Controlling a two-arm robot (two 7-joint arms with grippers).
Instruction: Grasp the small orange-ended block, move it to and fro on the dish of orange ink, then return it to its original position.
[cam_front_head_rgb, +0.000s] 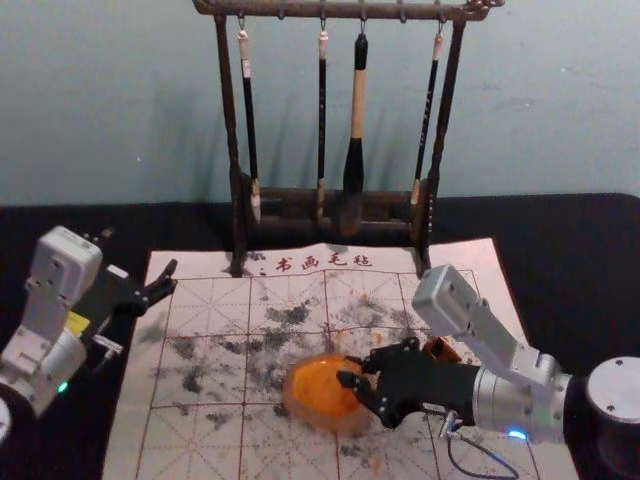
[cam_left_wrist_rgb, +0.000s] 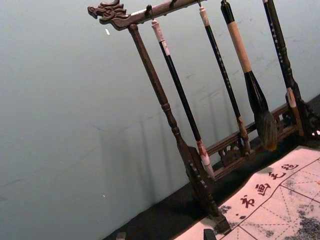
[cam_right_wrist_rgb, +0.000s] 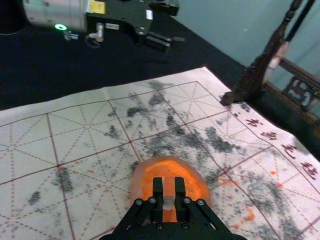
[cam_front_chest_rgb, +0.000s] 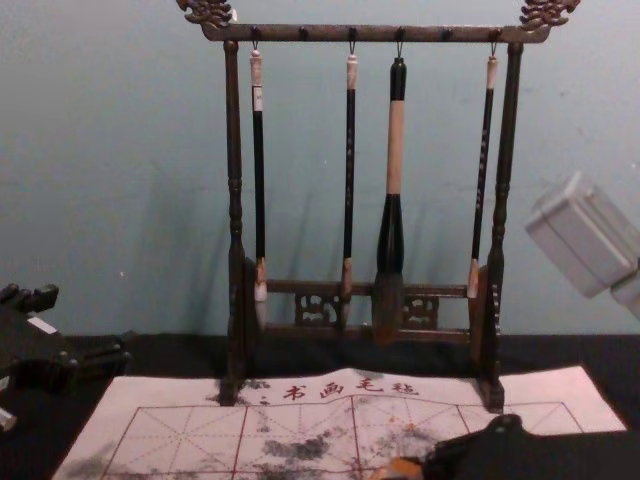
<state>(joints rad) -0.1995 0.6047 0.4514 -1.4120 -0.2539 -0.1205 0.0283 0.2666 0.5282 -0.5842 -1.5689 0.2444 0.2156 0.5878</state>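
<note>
At the head view's lower centre | right tool (cam_front_head_rgb: 350, 369), jaws nearly together, gripped the orange-ended block (cam_right_wrist_rgb: 169, 192) over the ink dish (cam_front_head_rgb: 318, 388), contact unclear | far left: left tool (cam_front_head_rgb: 171, 277) idled, jaws apart

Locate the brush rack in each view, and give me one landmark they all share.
Head view: rack upper centre, behind the mat.
Left wrist view: beyond the mat, dragon-head end included.
Right wrist view: one post, near a mat corner.
Chest view: centre, behind the mat.
Shared landmark: the mat's printed characters.
</note>
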